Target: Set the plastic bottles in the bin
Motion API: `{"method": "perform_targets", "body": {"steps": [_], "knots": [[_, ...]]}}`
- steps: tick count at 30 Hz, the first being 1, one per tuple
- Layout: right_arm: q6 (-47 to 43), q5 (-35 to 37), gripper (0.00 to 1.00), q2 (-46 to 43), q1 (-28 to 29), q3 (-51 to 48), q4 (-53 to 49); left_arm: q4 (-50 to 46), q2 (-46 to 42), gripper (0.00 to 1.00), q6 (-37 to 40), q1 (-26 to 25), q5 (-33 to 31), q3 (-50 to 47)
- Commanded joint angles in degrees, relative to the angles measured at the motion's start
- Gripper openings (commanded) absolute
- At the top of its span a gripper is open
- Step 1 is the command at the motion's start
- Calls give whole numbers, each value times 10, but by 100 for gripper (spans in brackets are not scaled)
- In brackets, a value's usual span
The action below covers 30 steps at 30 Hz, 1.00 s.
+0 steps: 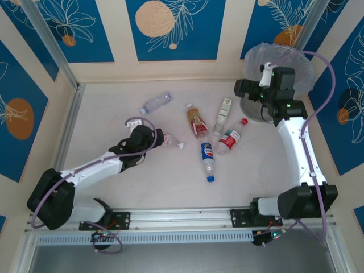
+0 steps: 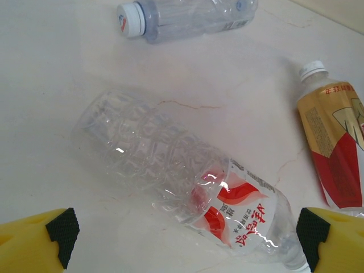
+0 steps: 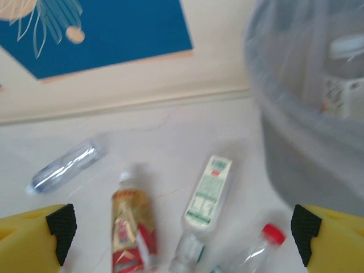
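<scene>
A crinkled clear bottle with a red-white label (image 2: pixel 170 165) lies on the table just ahead of my left gripper (image 2: pixel 187 230), whose fingers are spread wide on either side of it; from above, the left gripper (image 1: pixel 159 139) sits at that bottle (image 1: pixel 170 141). My right gripper (image 1: pixel 244 94) hangs open and empty beside the grey bin (image 1: pixel 253 108), above the table. Below my right gripper (image 3: pixel 183 227) lie a plain clear bottle (image 3: pixel 65 168), an orange-brown one (image 3: pixel 129 227), a green-white one (image 3: pixel 207 196) and a red-capped one (image 3: pixel 261 244). A blue Pepsi bottle (image 1: pixel 208 160) lies nearer the front.
The bin (image 3: pixel 307 142) is lined with a clear bag and holds at least one bottle (image 3: pixel 344 74). The plain clear bottle (image 2: pixel 187 17) and the orange-brown bottle (image 2: pixel 335 148) lie beyond and to the right of my left gripper. Walls close the table at the back and sides.
</scene>
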Motion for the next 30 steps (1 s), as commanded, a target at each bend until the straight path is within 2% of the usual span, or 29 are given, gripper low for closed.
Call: {"method": "perform_targets", "body": {"steps": [1, 5, 9, 12, 19, 25, 30], "knots": [[33, -39, 100, -19, 20, -43, 2, -7, 7, 99, -12, 14, 25, 2], [47, -31, 100, -19, 55, -91, -31, -7, 10, 99, -18, 19, 25, -1], [63, -68, 98, 4, 86, -129, -40, 4, 20, 99, -23, 24, 36, -3], [73, -127, 96, 41, 112, -141, -37, 32, 29, 100, -16, 24, 70, -3], [102, -148, 93, 148, 185, -128, -34, 43, 42, 99, -5, 25, 102, 3], [120, -58, 92, 204, 213, -118, -55, 34, 39, 99, 2, 25, 104, 2], [116, -14, 92, 230, 227, -116, -62, 29, 42, 99, 5, 25, 102, 4]]}}
